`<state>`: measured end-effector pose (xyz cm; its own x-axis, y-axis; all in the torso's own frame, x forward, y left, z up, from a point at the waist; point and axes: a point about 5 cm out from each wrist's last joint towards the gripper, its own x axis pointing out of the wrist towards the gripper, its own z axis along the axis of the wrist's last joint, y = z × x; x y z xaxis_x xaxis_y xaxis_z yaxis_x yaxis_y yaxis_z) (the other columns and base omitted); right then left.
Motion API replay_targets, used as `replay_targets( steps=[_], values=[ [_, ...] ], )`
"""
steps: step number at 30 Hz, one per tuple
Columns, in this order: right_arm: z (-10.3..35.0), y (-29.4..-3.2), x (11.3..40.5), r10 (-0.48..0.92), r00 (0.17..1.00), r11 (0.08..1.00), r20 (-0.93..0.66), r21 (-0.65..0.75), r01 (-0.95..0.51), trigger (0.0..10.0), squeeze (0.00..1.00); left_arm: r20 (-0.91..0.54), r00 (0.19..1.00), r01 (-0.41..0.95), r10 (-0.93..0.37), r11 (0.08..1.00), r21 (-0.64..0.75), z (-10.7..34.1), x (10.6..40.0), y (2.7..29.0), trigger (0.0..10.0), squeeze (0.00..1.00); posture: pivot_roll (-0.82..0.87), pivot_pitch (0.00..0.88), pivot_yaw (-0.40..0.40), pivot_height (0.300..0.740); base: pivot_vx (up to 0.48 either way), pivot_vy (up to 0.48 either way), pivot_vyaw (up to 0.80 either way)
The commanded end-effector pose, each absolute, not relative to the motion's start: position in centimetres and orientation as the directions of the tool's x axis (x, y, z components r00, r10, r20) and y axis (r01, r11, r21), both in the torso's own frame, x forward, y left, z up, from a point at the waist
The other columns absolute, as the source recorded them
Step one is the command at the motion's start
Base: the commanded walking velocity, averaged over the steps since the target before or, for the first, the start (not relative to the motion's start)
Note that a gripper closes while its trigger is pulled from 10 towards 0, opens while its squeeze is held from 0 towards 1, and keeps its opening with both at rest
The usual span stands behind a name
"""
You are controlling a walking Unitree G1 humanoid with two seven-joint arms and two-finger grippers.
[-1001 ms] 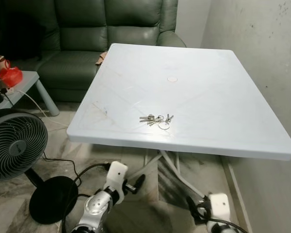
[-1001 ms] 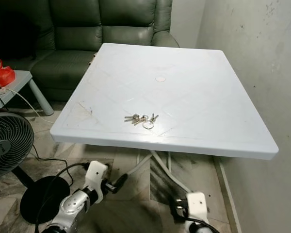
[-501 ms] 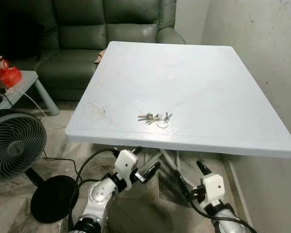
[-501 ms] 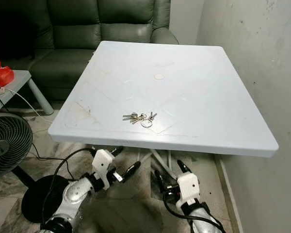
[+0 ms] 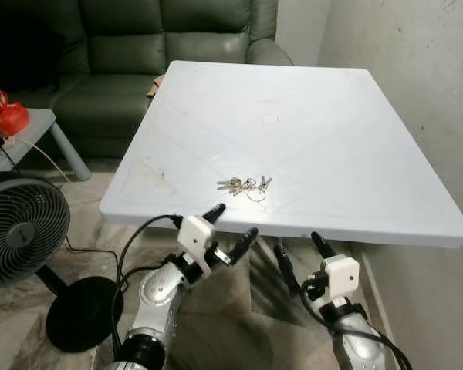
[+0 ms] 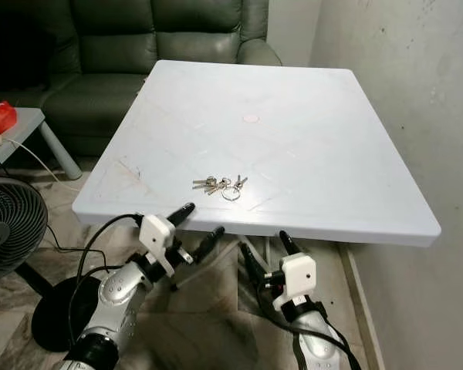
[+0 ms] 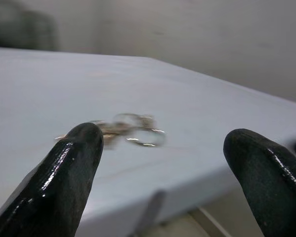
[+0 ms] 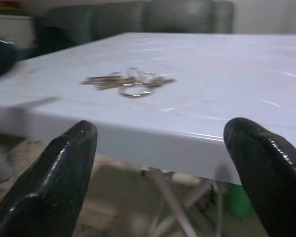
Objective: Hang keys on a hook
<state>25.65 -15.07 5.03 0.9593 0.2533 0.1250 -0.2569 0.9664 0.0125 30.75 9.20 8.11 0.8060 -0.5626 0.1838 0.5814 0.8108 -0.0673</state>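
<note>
Near the table's (image 5: 386, 154) front edge lay the keys (image 5: 244, 186) — untouched. Both grippers hung at that edge, the left gripper (image 5: 230, 227) and right gripper (image 5: 299, 253) splayed wide, grasping nothing. The reach was underway; next, one must rise over the bunch — no hook visible.

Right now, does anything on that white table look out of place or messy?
Only the keys: a loose bunch lying splayed near the front edge of the otherwise bare white table, rather than hanging anywhere. Nothing looks spilled or broken.
</note>
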Motion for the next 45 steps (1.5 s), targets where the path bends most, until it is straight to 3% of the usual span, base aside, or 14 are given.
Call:
replay_targets(
  steps=[1,10,15,31,45],
  values=[
    [6.0,-16.0,26.8,0.168,0.977,0.983,0.134,0.056,-0.176,10.0,0.00,0.154,0.881,0.468,-0.447,0.872,-0.142,8.1,31.9,10.4,10.0,0.00,-0.04,0.043,-0.004,0.740,0.000,0.000,0.00],
    [7.6,-18.2,29.1,-0.006,0.993,0.999,0.120,0.051,0.000,10.0,0.00,0.074,0.960,0.279,-0.270,0.944,-0.176,9.1,34.1,12.1,10.0,0.00,-0.04,0.040,-0.019,0.740,0.000,0.000,0.00],
    [8.1,-18.8,29.0,-0.019,0.992,0.998,0.124,0.060,0.011,10.0,0.00,0.084,0.979,0.200,-0.188,0.963,-0.179,10.3,35.0,14.0,10.0,0.00,-0.03,0.030,-0.024,0.740,0.000,0.000,0.00],
    [8.6,-18.6,28.0,-0.002,0.992,1.000,0.127,0.015,0.000,10.0,0.00,0.120,0.979,0.183,-0.164,0.969,-0.168,11.2,34.9,15.2,10.0,0.00,-0.03,0.029,-0.024,0.740,0.000,0.000,0.00],
    [8.9,-18.8,27.8,-0.007,0.993,1.000,0.117,-0.004,0.008,10.0,0.00,0.105,0.984,0.159,-0.143,0.973,-0.167,11.3,34.9,15.7,10.0,0.00,-0.02,0.050,-0.031,0.740,0.000,0.466,0.00]
  ],
)
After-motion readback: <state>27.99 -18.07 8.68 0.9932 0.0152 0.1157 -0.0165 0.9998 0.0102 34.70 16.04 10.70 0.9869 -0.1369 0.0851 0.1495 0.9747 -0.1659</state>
